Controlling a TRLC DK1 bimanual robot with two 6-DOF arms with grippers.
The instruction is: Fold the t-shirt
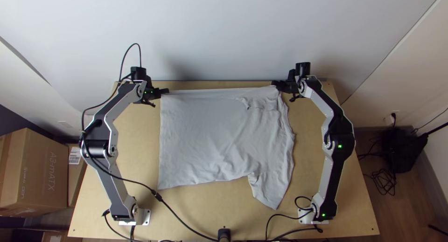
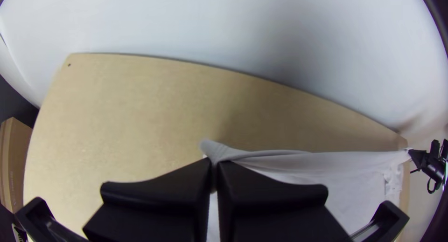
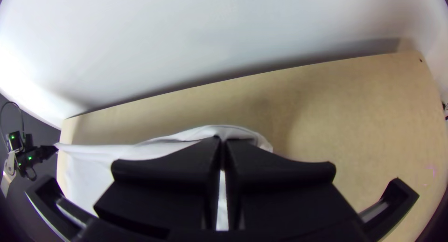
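- Pale grey, the t-shirt lies spread mid-table, one sleeve (a little rumpled) pointing toward the near edge.
- Its far edge runs nearly straight between two grippers.
- Left gripper: fingers clamped on the far-left corner.
- Right gripper: fingers pinching the same edge's right end.
- Underneath is the light wooden table; cardboard box beyond its left side.

The light wooden table carries 1 pale t-shirt.
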